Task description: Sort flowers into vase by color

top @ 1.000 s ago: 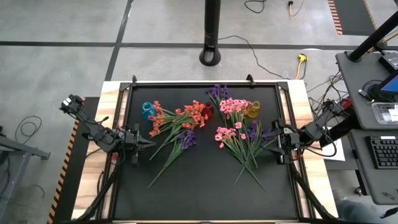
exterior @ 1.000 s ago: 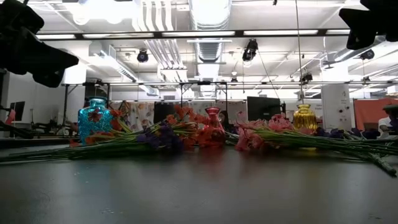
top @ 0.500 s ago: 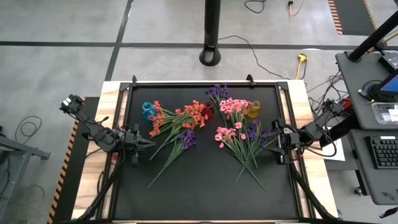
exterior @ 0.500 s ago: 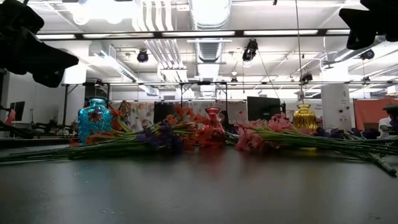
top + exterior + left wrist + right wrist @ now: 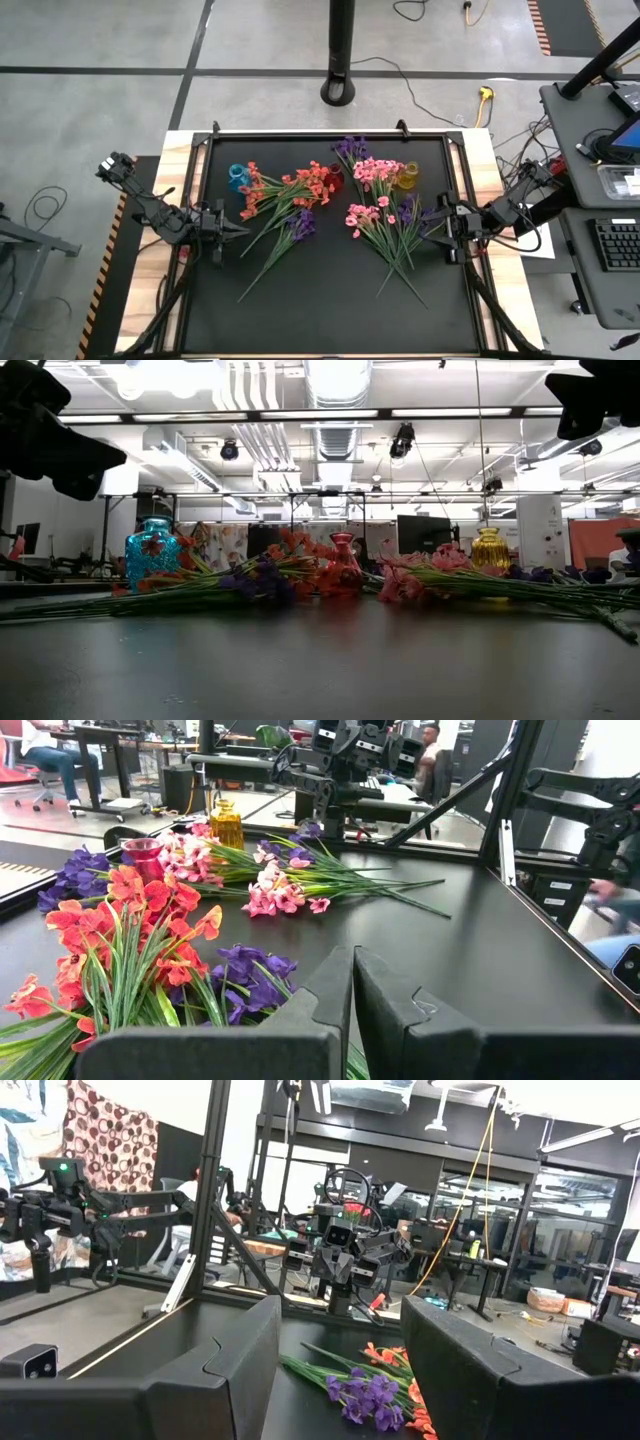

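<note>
The flowers (image 5: 300,200) lie in two mixed heaps on the black tabletop (image 5: 330,300), none in a vase; the left gripper (image 5: 232,229) waits with fingers pressed together, the right gripper (image 5: 432,231) spread; the sprays look light and floppy, best pinched on the thin stems.

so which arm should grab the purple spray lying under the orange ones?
Left, probably. The left gripper, fingers shut, hangs beside that purple spray, its stems running toward it. The right gripper, open, sits across the mat by the pink flowers.
</note>
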Controlling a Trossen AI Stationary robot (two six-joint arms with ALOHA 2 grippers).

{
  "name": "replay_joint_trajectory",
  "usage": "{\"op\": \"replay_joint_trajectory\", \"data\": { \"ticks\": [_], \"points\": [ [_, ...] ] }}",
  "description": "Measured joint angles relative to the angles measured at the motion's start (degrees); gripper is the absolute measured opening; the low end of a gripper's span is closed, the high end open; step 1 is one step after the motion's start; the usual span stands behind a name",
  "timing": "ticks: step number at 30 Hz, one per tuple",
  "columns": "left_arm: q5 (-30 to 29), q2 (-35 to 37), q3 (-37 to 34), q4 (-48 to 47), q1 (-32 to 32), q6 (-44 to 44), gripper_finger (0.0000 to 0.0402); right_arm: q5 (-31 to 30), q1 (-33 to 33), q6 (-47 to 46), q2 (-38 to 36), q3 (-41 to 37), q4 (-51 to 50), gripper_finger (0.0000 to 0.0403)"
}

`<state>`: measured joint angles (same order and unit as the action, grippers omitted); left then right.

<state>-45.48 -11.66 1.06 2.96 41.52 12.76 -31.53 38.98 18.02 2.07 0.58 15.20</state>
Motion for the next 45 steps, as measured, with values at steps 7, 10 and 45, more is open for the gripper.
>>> {"op": "replay_joint_trajectory", "data": {
  "ticks": [7,10,45],
  "points": [
    [0.0,0.0,0.0,0.0,0.0,0.0,0.0000,0.0,0.0,0.0,0.0,0.0,0.0,0.0201],
    [0.0,0.0,0.0,0.0,0.0,0.0,0.0000,0.0,0.0,0.0,0.0,0.0,0.0,0.0201],
    [-0.2,0.0,0.0,6.7,0.0,-16.9,0.0000,0.0,0.0,-1.5,0.0,0.0,0.1,0.0201]
  ]
}}
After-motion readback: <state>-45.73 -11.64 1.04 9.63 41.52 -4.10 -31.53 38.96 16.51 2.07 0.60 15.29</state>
